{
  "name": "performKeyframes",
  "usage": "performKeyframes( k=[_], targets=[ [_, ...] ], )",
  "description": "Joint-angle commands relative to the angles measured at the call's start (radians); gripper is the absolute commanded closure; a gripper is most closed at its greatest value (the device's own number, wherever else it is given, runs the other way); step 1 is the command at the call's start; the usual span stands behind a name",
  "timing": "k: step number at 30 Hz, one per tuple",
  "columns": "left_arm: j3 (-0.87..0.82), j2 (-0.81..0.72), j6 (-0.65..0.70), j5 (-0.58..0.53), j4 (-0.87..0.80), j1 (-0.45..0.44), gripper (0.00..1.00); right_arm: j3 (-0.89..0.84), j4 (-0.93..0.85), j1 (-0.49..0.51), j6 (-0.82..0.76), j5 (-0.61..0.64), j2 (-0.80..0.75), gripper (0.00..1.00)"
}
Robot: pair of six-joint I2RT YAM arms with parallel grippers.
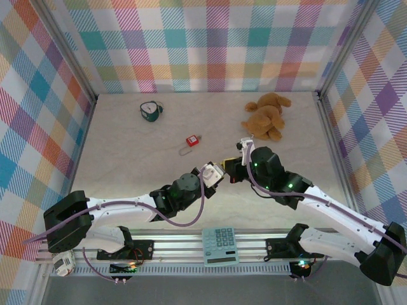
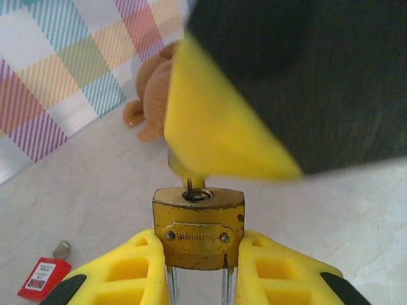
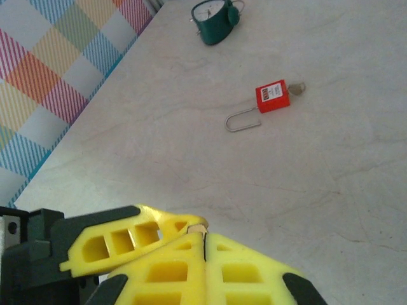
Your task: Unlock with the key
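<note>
Item 1. Brass padlock [image 2: 198, 225]: held above the table [image 1: 127, 152], near its middle, where the two arms meet. The body is clamped between the yellow fingers [image 2: 114, 273] of the left claw [image 2: 200, 248]. The keyhole face is turned away from the wrist, and the shackle legs run back between the fingers.

Item 2. Key [image 2: 189, 185]: seated in the keyhole of the brass padlock. Its upper end is pinched in the right claw [image 3: 203, 232], whose fingers are pressed together with only a sliver of metal seen at their tips.

Item 3. Red padlock [image 1: 191, 141]: laid flat on the table beyond the claws, shackle swung open, with a small key at its body.

Item 4. Green alarm clock [image 1: 150, 111]: placed toward the far left of the table.

Item 5. Teddy bear [image 1: 267, 116]: set at the far right of the table.

Item 6. Calculator [image 1: 220, 245]: rested on the rail between the arm bases.
</note>
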Motion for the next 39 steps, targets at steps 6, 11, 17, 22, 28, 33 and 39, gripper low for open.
performKeyframes(
  k=[6, 11, 17, 22, 28, 33, 39],
  targets=[
    [0.044, -0.022, 0.009, -0.012, 0.216, -0.016, 1.00, -0.063, -0.037, 0.010, 0.025, -0.072, 0.052, 1.00],
    [0.063, -0.013, 0.011, 0.011, 0.166, -0.016, 1.00, -0.038, -0.060, 0.011, -0.005, -0.079, 0.054, 1.00],
    [0.055, -0.011, -0.010, 0.024, 0.053, -0.016, 1.00, 0.003, -0.110, 0.006, -0.031, -0.069, 0.036, 0.98],
    [0.064, -0.023, -0.014, 0.047, -0.121, -0.016, 1.00, 0.023, -0.143, -0.024, -0.048, -0.060, 0.015, 0.92],
    [0.065, -0.046, -0.028, 0.073, -0.260, -0.016, 1.00, 0.050, -0.157, -0.081, -0.061, -0.107, -0.015, 0.77],
    [0.076, -0.053, -0.033, 0.076, -0.314, -0.016, 1.00, 0.062, -0.166, -0.115, -0.061, -0.119, -0.040, 0.72],
    [0.103, -0.053, -0.018, 0.097, -0.362, -0.016, 1.00, 0.055, -0.162, -0.145, -0.042, -0.139, -0.001, 0.70]
  ],
)
